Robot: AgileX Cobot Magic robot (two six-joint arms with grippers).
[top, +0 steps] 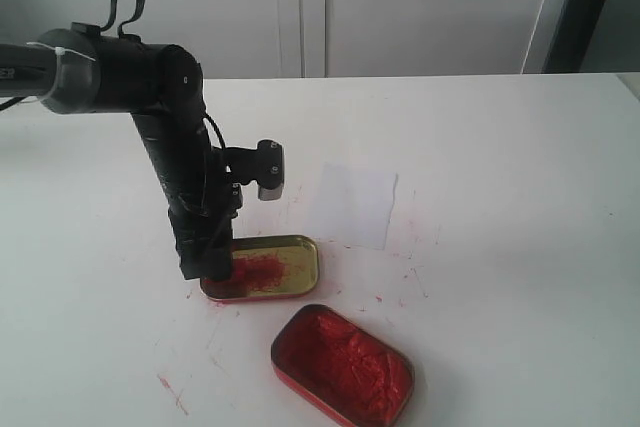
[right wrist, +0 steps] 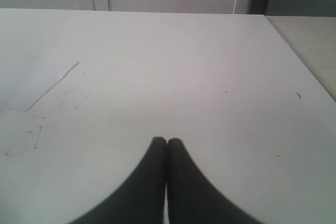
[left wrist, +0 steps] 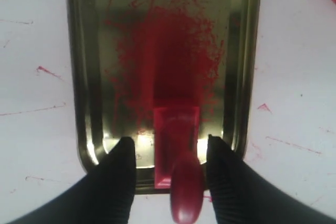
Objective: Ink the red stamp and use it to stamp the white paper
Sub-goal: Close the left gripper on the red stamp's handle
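Observation:
The red stamp (left wrist: 176,129) stands at the near end of a gold tin lid (left wrist: 79,77), on the edge of the lid's red ink smear, its rounded handle pointing up. My left gripper (left wrist: 169,148) is open, one finger on each side of the handle with a gap on both sides. In the exterior view the left gripper (top: 213,272) points straight down at the left end of the gold lid (top: 295,252) and hides the stamp. The white paper (top: 352,205) lies flat behind the lid, bare. My right gripper (right wrist: 167,141) is shut and empty over bare table, the paper (right wrist: 37,80) far off.
An open red tin of ink paste (top: 343,365) lies in front of the lid to the right, near the table's front edge. Red ink flecks mark the white table (top: 500,147) around the lid and paper. White cabinet doors stand behind the table.

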